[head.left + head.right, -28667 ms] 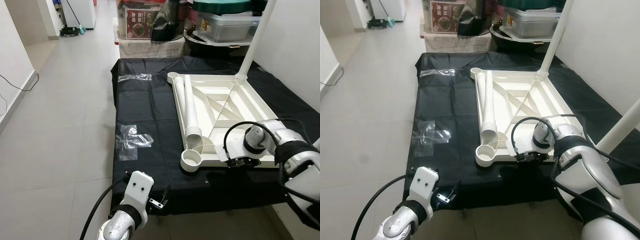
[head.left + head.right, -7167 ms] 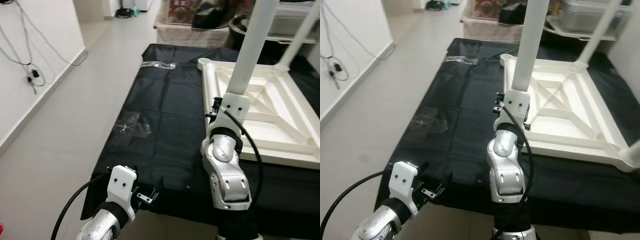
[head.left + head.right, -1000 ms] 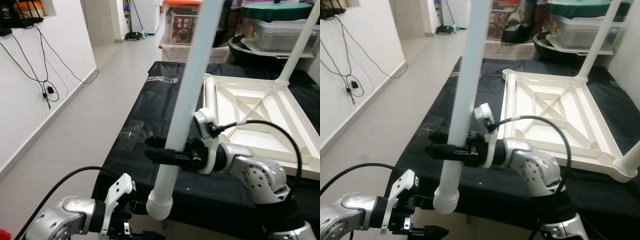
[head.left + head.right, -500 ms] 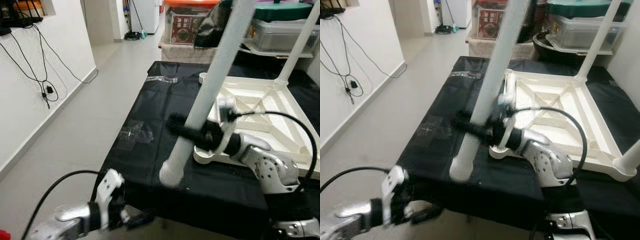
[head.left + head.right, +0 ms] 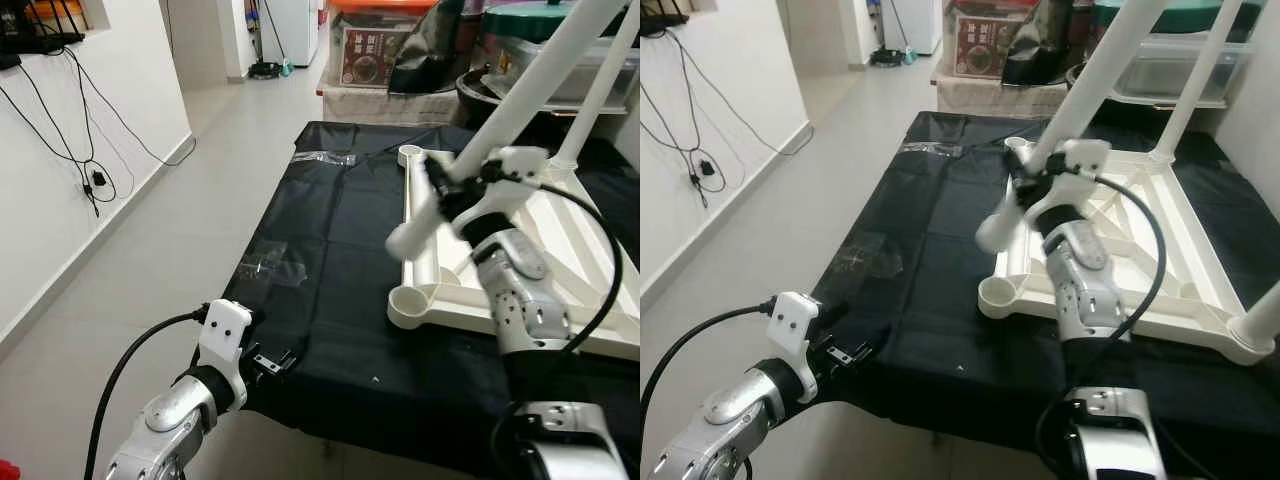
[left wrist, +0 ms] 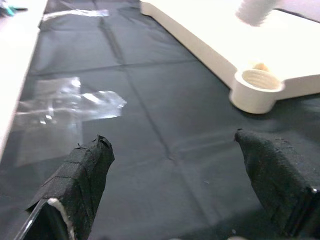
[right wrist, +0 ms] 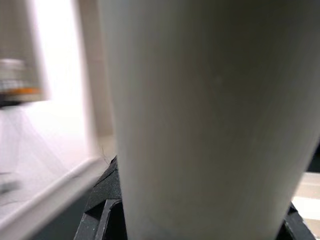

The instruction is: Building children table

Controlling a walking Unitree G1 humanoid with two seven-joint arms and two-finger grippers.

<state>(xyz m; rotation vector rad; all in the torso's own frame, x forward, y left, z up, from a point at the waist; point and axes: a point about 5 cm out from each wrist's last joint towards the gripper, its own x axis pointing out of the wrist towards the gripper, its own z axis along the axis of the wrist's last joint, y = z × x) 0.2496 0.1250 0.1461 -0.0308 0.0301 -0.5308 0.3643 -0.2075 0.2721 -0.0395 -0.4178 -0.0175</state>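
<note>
A: Starting at the left. Left tool [image 5: 272,362] sits low at the near edge of the black cloth [image 5: 330,250], fingers spread wide with nothing between them. Its wrist view shows both black fingers [image 6: 80,175] apart over the cloth, strips of clear tape stuck to it beyond them.

B: Noted. And the centre?

A: Another strip of clear tape is stuck at the far end of the cloth. The white tabletop [image 5: 560,240] lies upside down on the cloth, with an empty round corner socket [image 5: 412,307] at its near left corner.

B: The right side?

A: Right tool [image 5: 447,187] is raised above that corner, clamped around a white table leg [image 5: 520,100]. The leg is tilted, lower end over the tabletop's left rail, upper end leaning up and right. Another leg [image 5: 598,90] stands upright in the far corner.
</note>
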